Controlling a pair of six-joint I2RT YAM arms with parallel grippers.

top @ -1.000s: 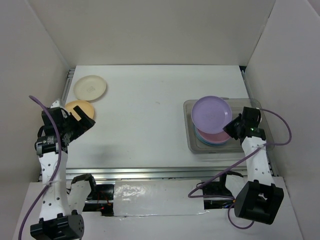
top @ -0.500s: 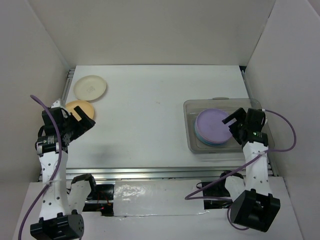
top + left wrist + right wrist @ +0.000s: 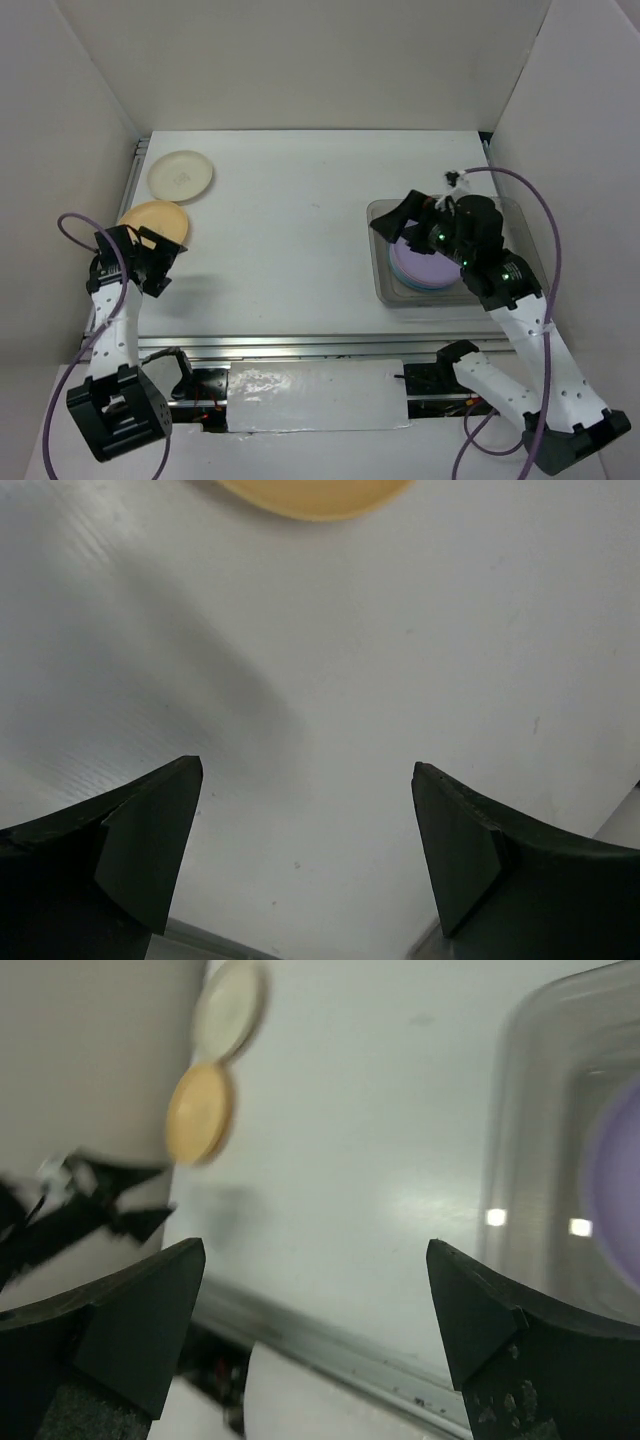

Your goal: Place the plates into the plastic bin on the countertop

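Plastic bin (image 3: 378, 288), right edge: lavender plate (image 3: 422, 266) topmost. Right gripper (image 3: 315, 1247) over it, spread wide, empty. Left gripper (image 3: 307, 764), left edge: spread wide, empty.

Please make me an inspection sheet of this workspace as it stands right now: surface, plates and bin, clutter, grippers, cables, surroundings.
Surface: white countertop, flat and plain.
Job's things: cream plate and orange-yellow plate lie out on the far left. The plastic bin on the right holds a stack topped by a lavender plate; the plates under it are mostly hidden.
Clutter: nothing seen.
Grippers: left gripper open and empty, just short of the orange-yellow plate. Right gripper open and empty, over the bin.
Cables: a purple cable loops off each arm.
Surroundings: pale walls on three sides; metal rail along the near edge.
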